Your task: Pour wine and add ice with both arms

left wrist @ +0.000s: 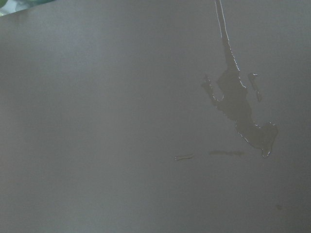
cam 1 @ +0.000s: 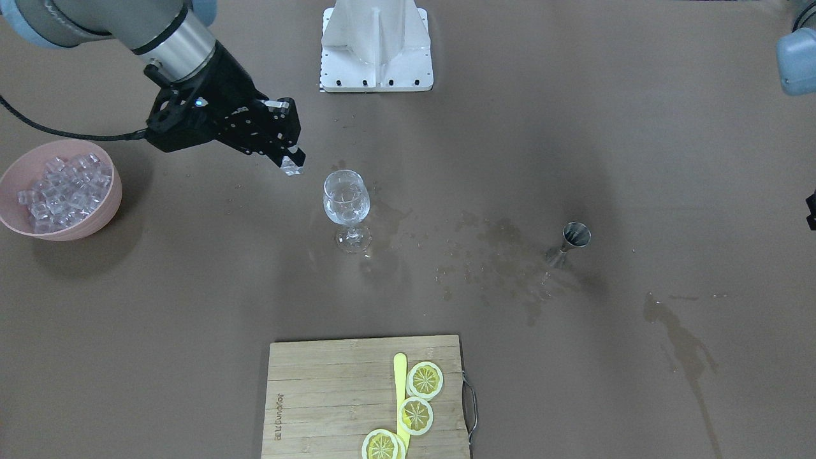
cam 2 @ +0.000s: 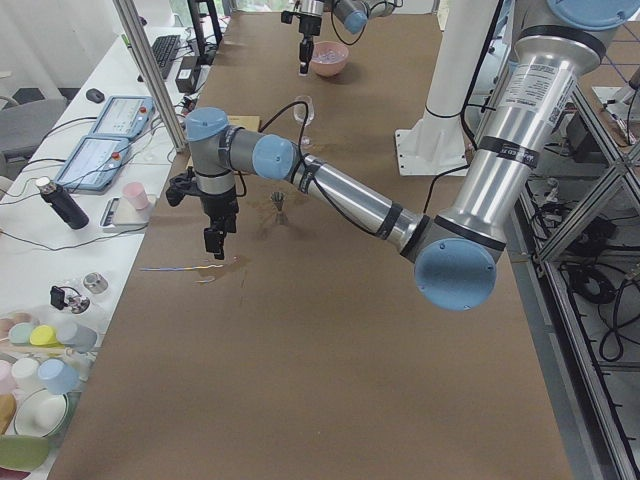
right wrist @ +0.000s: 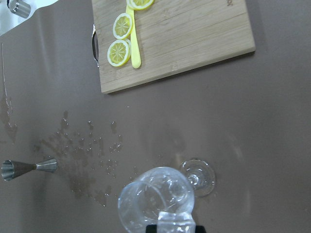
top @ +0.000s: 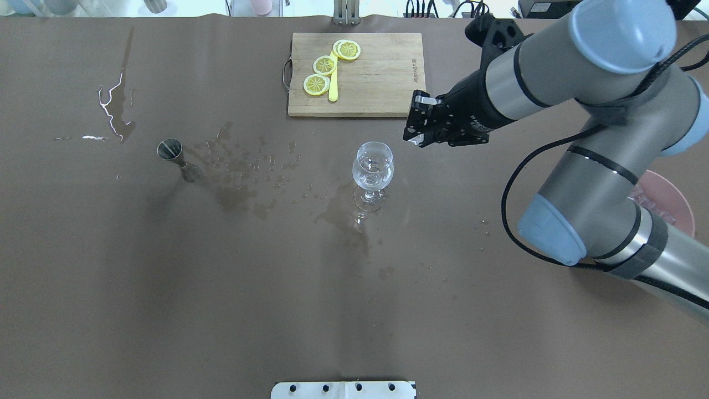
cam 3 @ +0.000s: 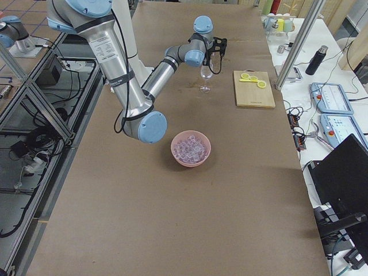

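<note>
The right end effector (cam 1: 290, 162) has its black fingers narrowed onto one clear, whitish ice cube (cam 1: 292, 167), held just above and beside the rim of the wine glass (cam 1: 346, 203). The stemmed glass stands upright on the brown bench (cam 1: 191, 319) with a little clear liquid (top: 373, 173) in its rounded bowl. Wet splashes (cam 1: 503, 255) darken the matte bench beside the glass. Past them stands a small metal measuring cup (cam 1: 569, 242), waisted like an hourglass. Well apart from the glass on its other side, a smooth pink bowl (cam 1: 107, 210) holds a heap of ice (cam 1: 60, 185). A slatted wooden cutting board (cam 1: 331, 395) carries round lemon slices (cam 1: 424, 380). Farthest from the glass, the left end effector (cam 2: 213, 243) hangs pointing down; I cannot tell how wide it is.
</note>
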Controlling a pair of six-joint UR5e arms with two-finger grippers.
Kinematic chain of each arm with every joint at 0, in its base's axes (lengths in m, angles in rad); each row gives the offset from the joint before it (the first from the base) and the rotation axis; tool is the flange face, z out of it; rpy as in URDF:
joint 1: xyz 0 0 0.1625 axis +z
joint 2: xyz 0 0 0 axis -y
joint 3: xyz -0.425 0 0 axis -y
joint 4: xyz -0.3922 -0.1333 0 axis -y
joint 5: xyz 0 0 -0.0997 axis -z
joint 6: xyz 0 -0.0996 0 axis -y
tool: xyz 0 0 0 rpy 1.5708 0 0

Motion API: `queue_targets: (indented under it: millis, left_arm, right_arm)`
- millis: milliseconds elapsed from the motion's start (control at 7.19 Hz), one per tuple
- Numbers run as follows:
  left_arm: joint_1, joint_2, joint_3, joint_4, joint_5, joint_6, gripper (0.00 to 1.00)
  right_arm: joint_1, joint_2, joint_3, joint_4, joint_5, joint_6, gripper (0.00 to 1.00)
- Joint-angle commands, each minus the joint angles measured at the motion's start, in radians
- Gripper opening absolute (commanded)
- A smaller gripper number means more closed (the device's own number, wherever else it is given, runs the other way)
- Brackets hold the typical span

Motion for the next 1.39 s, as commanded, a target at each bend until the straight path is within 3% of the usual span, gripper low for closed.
queue_targets:
  millis: [0,835,974,1252]
  left_arm:
    - [-0.004,-0.003,0.013,-0.002,-0.001,-0.001,0.98]
    - [-0.007,-0.011,0.032,-0.003,-0.001,-0.002,0.98]
    - [-0.007,-0.011,0.032,-0.003,-0.001,-0.004,0.98]
    - [-0.007,-0.012,0.033,-0.005,-0.001,-0.004,0.98]
  right_arm:
    - [-0.059,0.045,-0.041,0.000,-0.064,0.017,0.00]
    - [-0.082,0.068,-0.064,0.001,-0.090,0.012,0.00]
    - [-0.082,0.070,-0.068,0.001,-0.090,0.014,0.07]
    - [-0.082,0.070,-0.073,0.001,-0.090,0.012,0.80]
